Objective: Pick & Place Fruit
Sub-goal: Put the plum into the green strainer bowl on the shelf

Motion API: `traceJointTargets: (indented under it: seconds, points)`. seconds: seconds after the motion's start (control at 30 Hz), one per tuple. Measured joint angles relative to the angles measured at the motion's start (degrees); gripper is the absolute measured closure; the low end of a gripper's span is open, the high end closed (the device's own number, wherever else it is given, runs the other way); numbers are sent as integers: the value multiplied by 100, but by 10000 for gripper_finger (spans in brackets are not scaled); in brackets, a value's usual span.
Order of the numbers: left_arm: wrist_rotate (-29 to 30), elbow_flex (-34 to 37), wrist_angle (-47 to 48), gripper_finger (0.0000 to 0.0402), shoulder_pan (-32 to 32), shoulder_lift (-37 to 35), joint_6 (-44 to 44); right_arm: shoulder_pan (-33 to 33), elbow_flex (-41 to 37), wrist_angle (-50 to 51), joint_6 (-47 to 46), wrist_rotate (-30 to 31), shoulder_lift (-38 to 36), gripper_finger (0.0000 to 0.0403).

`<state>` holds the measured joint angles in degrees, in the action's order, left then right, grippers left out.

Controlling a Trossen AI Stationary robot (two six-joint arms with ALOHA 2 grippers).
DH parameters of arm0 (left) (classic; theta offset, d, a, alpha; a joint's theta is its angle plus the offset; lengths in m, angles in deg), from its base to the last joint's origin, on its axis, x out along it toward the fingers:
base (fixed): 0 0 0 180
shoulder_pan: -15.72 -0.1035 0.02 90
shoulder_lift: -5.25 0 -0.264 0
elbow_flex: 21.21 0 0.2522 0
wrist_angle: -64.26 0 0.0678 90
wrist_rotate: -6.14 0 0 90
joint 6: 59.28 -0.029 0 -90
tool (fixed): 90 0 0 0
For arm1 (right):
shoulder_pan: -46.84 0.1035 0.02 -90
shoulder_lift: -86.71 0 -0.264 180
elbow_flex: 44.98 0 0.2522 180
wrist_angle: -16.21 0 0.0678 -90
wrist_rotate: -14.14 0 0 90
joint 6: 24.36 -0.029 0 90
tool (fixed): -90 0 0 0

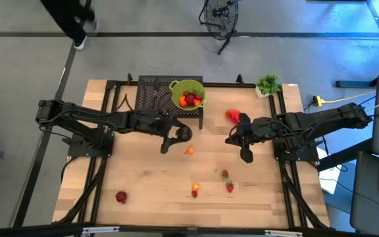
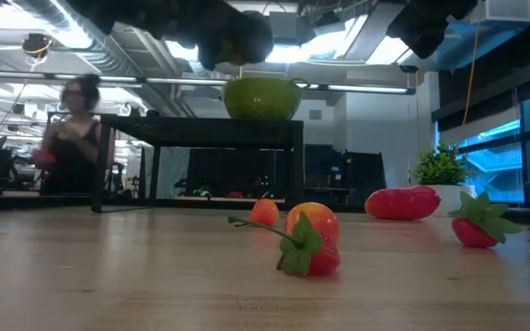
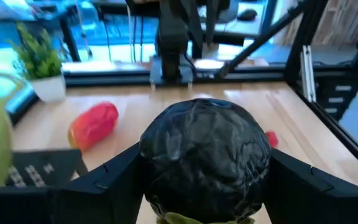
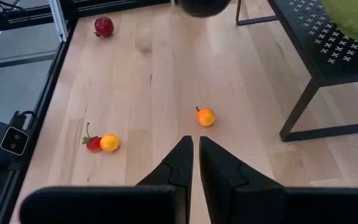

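Wood worktop (image 1: 150, 178): few red fruit in lime-green bowl (image 1: 188, 93); left gripper (image 3: 201, 199) grasping round dark-green fruit (image 3: 204, 155), right gripper (image 4: 194, 158) clenched empty; approx. seven pcs left.

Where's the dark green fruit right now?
Held in the left tool: the dark green fruit sits between its fingers, above the table just in front of the black rack with the green bowl.

On the table top lie seven loose fruits: one orange round piece (image 1: 189, 151) near the centre; two red strawberries, one (image 1: 225, 174) beside the other (image 1: 229, 187), toward 5 o'clock; one red and one yellow piece (image 1: 194, 191) at 6 o'clock; one dark red fruit (image 1: 121, 196) at 7 o'clock; one glossy red oblong (image 1: 232, 116) at 1 o'clock; one dark round fruit (image 3: 204, 158) sits between gripper fingers; one green bowl (image 1: 199, 88) at 12 o'clock holds several red pieces, number unclear; one potted plant (image 1: 268, 84).
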<state>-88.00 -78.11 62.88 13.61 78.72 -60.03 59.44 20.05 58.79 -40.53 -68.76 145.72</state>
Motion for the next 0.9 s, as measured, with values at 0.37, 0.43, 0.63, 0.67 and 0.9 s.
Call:
traceJointTargets:
  seconds: [0.37, 0.43, 0.63, 0.67, 0.9]
  points:
    - [1313, 0, -962, 146, 1, 0, -860, 0, 0, 0, -10, 1, 0, 372]
    - [1545, 0, -1093, 146, 1, -1, -987, 0, 0, 0, -9, 1, 0, 372]
    - [2175, -252, -1005, 146, -2, -44, -1393, 0, 0, 0, 4, 1, 0, 372]
    - [2320, -303, -992, 146, -9, -44, -1497, 0, 0, 0, 5, 1, 0, 372]
    - [2990, -734, -189, 146, -335, -44, -1840, 0, 0, 0, 7, 1, 0, 372]
